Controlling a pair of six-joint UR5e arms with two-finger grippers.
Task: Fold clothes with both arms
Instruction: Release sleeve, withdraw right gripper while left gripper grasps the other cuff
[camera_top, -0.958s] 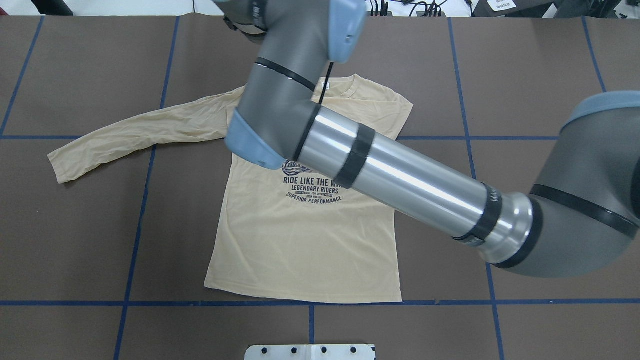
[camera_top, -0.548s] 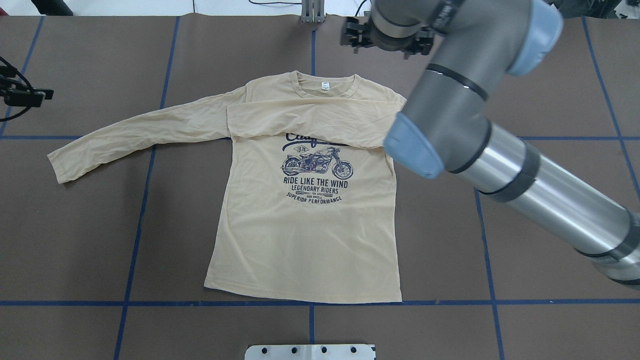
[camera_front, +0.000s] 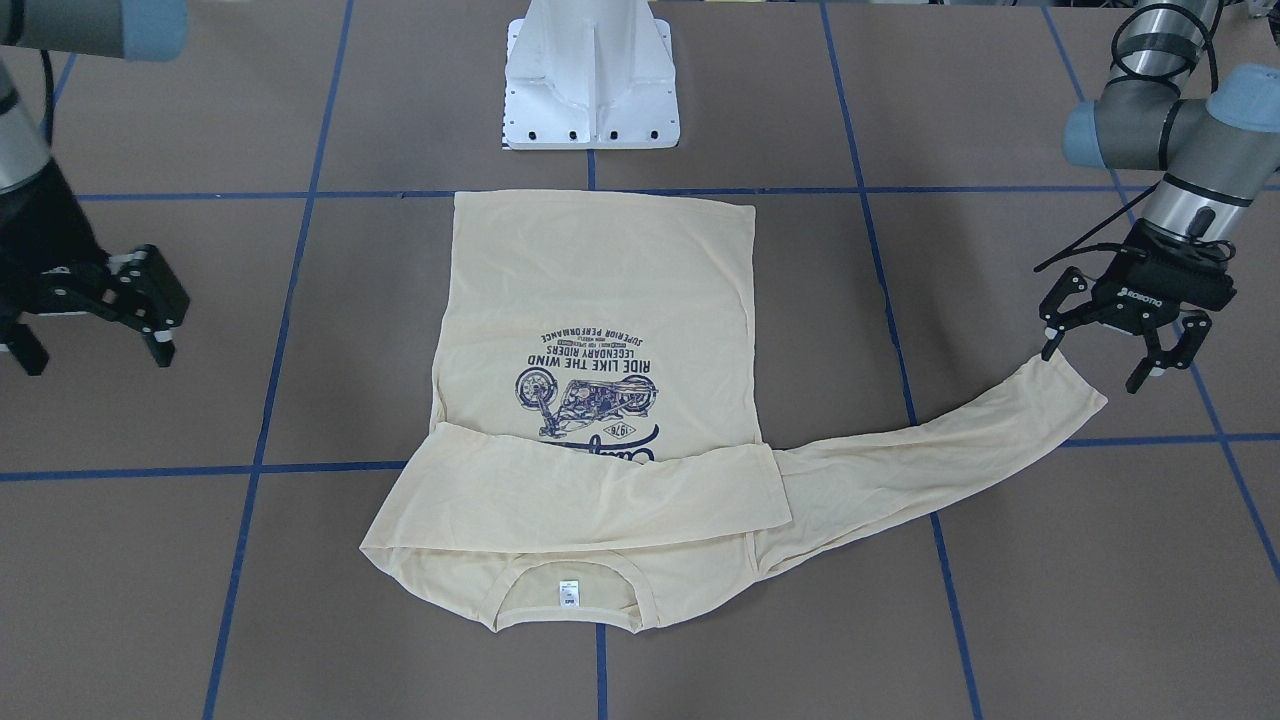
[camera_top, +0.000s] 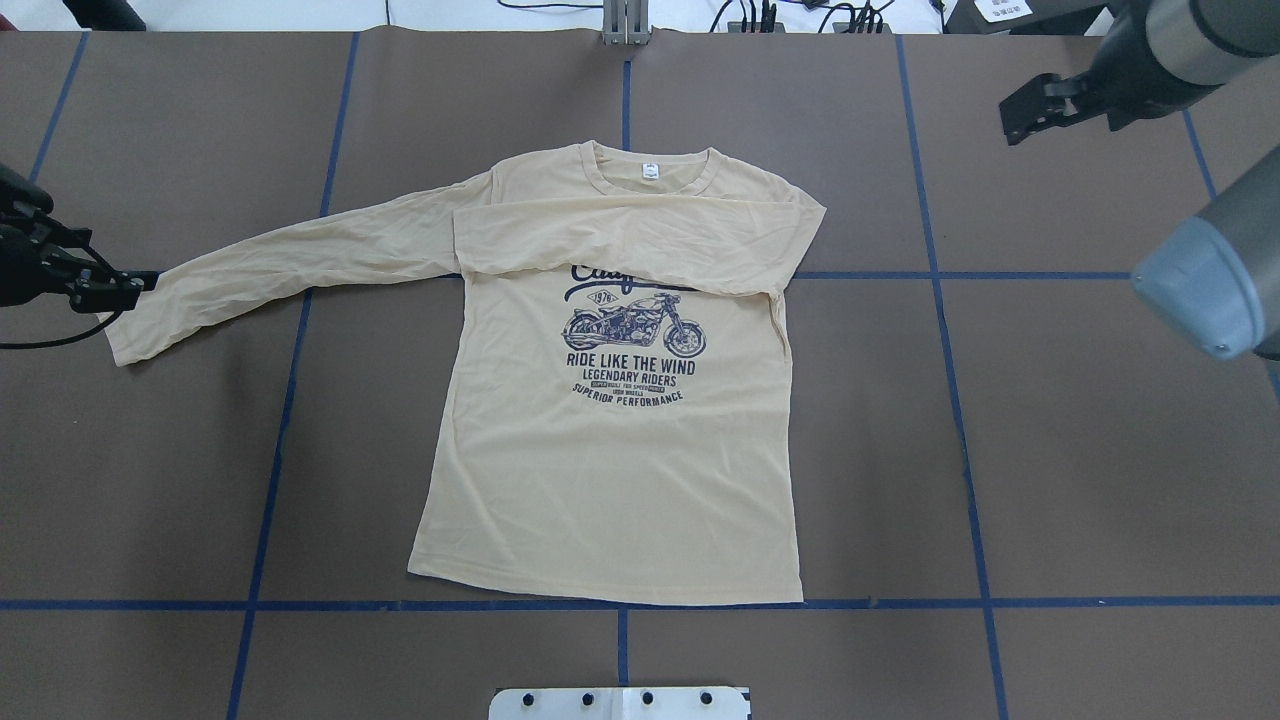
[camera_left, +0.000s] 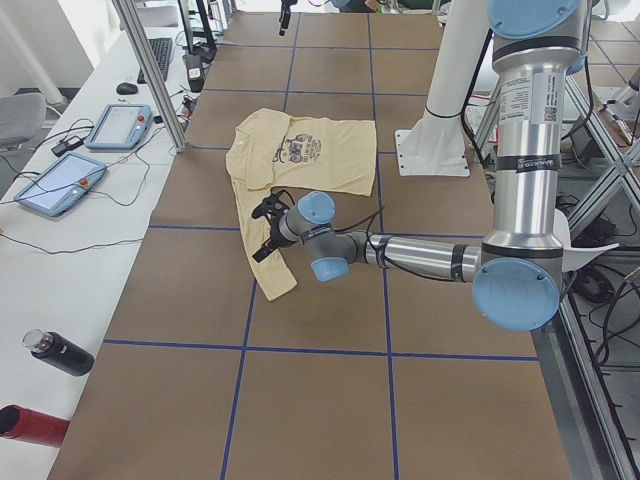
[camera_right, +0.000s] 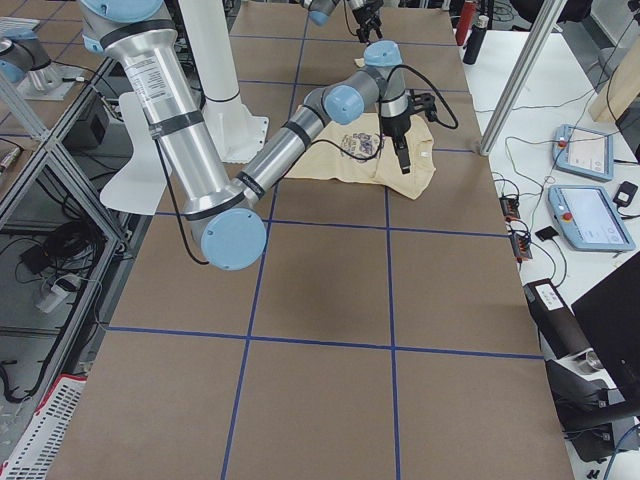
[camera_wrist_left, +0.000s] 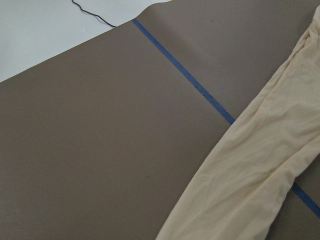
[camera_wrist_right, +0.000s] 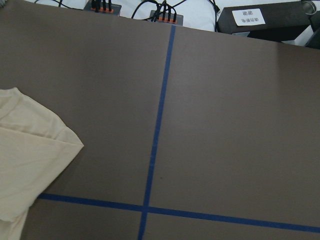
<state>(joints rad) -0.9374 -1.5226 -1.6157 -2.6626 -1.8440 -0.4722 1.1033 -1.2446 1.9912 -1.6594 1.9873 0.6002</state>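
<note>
Right arm (camera_top: 1195, 280) withdrew; T-shirt (camera_top: 610, 470) reads "LEGENDARY RIDERS", possibly "California".

Silver-grey arms (camera_left: 430, 258); pale blue joint caps (camera_left: 317, 211); black cables (camera_front: 1080, 250)

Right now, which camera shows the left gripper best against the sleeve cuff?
The exterior front-facing view: the left gripper shows whole, jaws open, at the outstretched sleeve's cuff. Overhead cuts it off at the frame edge, exterior left shows it small, and the left wrist camera shows only sleeve fabric and table, no fingers.
</note>
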